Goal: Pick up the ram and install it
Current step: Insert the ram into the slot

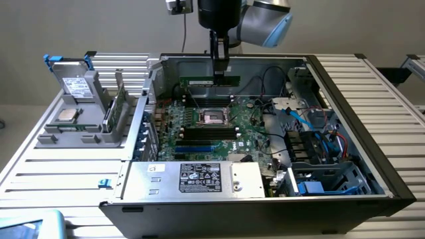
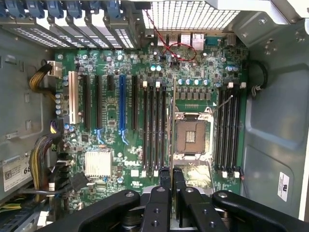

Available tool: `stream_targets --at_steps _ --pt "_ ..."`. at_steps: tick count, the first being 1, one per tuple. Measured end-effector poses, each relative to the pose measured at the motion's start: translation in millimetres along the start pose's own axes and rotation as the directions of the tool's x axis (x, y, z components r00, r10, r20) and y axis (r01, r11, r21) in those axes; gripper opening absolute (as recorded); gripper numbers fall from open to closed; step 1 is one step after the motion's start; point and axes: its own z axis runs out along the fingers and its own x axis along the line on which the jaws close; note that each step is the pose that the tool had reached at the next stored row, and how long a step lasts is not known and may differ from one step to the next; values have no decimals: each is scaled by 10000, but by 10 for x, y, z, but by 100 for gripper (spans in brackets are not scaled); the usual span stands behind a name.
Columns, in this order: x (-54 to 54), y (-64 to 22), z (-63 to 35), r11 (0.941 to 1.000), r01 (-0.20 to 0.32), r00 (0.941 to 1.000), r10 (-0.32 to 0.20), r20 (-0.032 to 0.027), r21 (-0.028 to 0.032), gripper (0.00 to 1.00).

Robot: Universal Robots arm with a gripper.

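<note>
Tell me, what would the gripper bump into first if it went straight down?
Probably the motherboard, in the strip between the black memory slots and the empty processor socket. The ram the gripper holds would touch first, though depth is unclear.

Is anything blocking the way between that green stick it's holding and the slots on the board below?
Nothing visible does. The gripper holds the ram above the open case, and the black memory slots beside the processor socket lie bare; the cables sit off toward the exterior view's right.
</note>
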Motion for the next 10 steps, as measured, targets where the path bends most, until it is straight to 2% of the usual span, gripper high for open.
stream_targets --at_steps 10 --pt "-2 2 46 10000 1 10000 -1 -20 30 14"
